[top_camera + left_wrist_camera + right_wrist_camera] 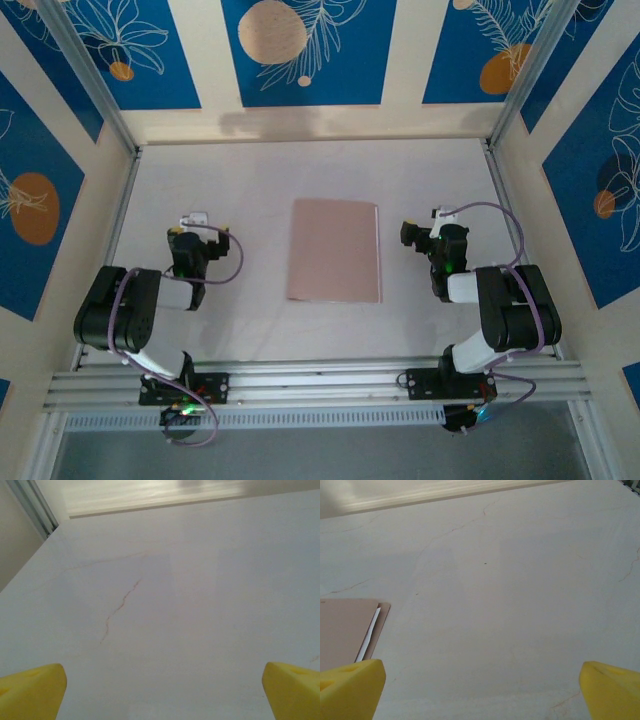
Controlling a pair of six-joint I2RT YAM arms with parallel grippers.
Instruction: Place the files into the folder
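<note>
The folder (334,250) is plain pinkish tan; a white sliver of the files (368,639) shows at its edge. The table (250,180) is pale grey-white with thin brownish vein lines. The walls (300,50) carry blue panels with white leaf outlines and orange discs on cream. The left gripper (160,695) and right gripper (480,695) have yellow fingertips (30,690).

The folder (334,250) looks like matt tan card on a smooth, hairline-cracked table (250,180).

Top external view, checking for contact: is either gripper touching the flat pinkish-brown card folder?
No, the folder lies flat with the left gripper and right gripper standing clear of it on either side.
</note>
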